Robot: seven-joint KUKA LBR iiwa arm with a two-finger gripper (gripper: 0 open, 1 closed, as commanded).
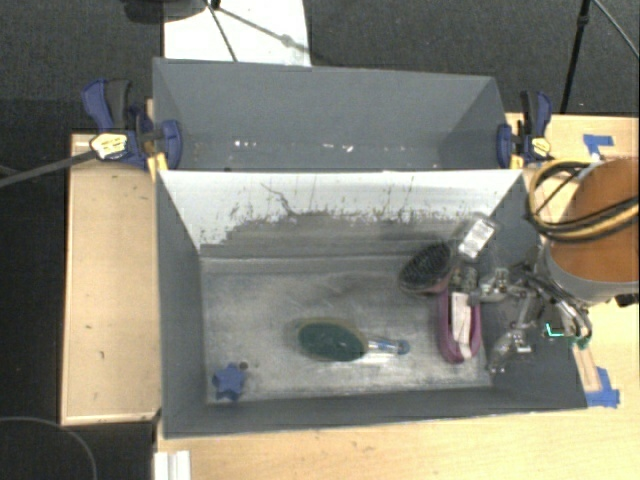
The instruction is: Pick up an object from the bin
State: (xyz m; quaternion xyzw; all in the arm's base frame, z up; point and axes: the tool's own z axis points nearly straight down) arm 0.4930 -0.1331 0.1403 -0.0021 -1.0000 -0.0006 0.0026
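The gripper (pixel 498 316) sat low at the 3 o'clock side of the bin (pixel 300 273), close against the right wall. Whether it was spread or pressed together could not be told, and nothing could be seen pinched in it.

Just beside it, toward 9 o'clock, lay the hairbrush (pixel 432 270). Its purple handle ran along the floor toward 6 o'clock, with a pale strip on it, and its dark bristled head pointed toward 11 o'clock. Whether the gripper touched the handle could not be told.

A small pale rectangular piece (pixel 477 236) lay at about 12 o'clock from the gripper, just past the brush head and against the right wall.

Farther out, toward 9 o'clock and well apart from the hairbrush, a dark green oval brush (pixel 330 341) lay flat near the middle of the floor. Its clear handle ended in a blue tip pointing toward 3 o'clock.

Farthest off, in the near left corner at about 8 o'clock, lay a little blue star-shaped toy (pixel 230 380).
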